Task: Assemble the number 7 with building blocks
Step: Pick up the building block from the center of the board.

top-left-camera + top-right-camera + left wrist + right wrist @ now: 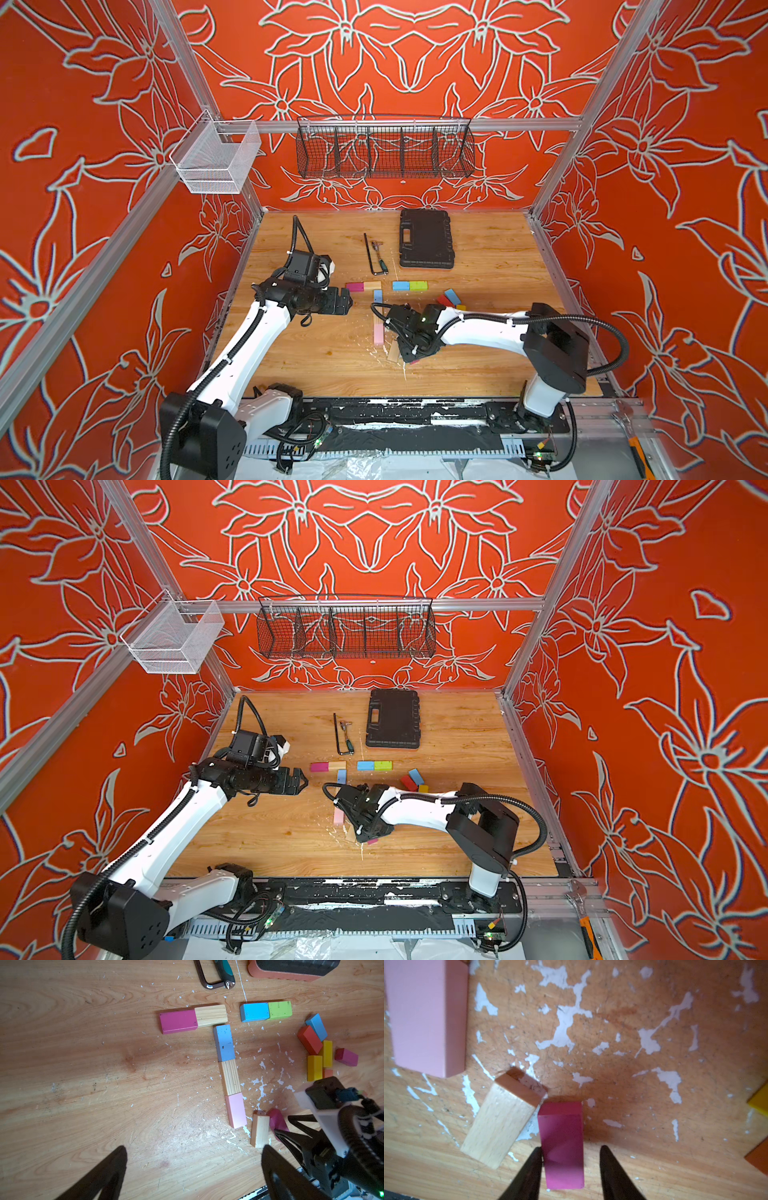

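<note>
In the left wrist view the number 7 lies flat: a magenta block (pixel 178 1021) and a wood block (pixel 211 1015) across the top, then a grey-blue (pixel 224 1042), a wood (pixel 229 1076) and a pink block (pixel 235 1110) going down. Beside the pink block (pixel 378 334) lie a loose wood block (pixel 500 1124) and a loose magenta block (pixel 561 1142). My right gripper (pixel 571 1148) is open around that magenta block; one finger touches it and the other stands off with a gap. My left gripper (pixel 195 1147) hovers wide open over bare table, left of the figure (pixel 350 302).
A blue and green pair (pixel 409 285) lies right of the figure's top. A heap of red, blue, yellow and other blocks (pixel 451 298) sits behind the right arm. Farther back are a black case (pixel 424 239) and a hex key (pixel 370 255). Wire baskets hang on the back wall.
</note>
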Robot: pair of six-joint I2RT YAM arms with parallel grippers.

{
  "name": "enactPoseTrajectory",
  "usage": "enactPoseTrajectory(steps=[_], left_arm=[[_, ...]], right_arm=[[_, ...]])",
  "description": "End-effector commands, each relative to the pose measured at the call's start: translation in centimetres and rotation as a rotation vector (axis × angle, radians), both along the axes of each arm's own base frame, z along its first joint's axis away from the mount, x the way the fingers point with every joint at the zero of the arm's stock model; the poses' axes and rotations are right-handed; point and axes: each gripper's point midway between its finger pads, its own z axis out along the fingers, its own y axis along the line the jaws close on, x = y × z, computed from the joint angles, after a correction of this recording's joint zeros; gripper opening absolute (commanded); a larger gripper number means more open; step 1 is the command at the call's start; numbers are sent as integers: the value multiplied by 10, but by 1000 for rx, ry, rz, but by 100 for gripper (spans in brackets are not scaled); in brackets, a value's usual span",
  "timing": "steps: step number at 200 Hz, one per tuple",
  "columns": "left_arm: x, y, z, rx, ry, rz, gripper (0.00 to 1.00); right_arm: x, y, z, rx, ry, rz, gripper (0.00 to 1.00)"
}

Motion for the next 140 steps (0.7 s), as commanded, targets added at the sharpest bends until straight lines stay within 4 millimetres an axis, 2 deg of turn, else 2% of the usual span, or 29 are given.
enactPoseTrajectory(steps=[1,18,49,100,119,140], left_arm=[[-3,0,0,-8,-5,-15,98],[-2,0,0,-10,-4,-16,98],[-1,0,0,-17,-2,-14,98],[-1,-1,-1,-25,1,-14,98],[0,0,-1,-28,2,-12,98],[0,1,-1,-29,0,-8,98]], right_arm=[[-2,-4,-12,-8,31,-15,33],[-2,-9,-14,-4,35,-37,21],[3,-30,-7,21,17,-97,13],[22,-87,22,65,-39,-208,13],[31,-92,31,101,-51,-211,13],[40,-86,35,112,-48,-181,13]])
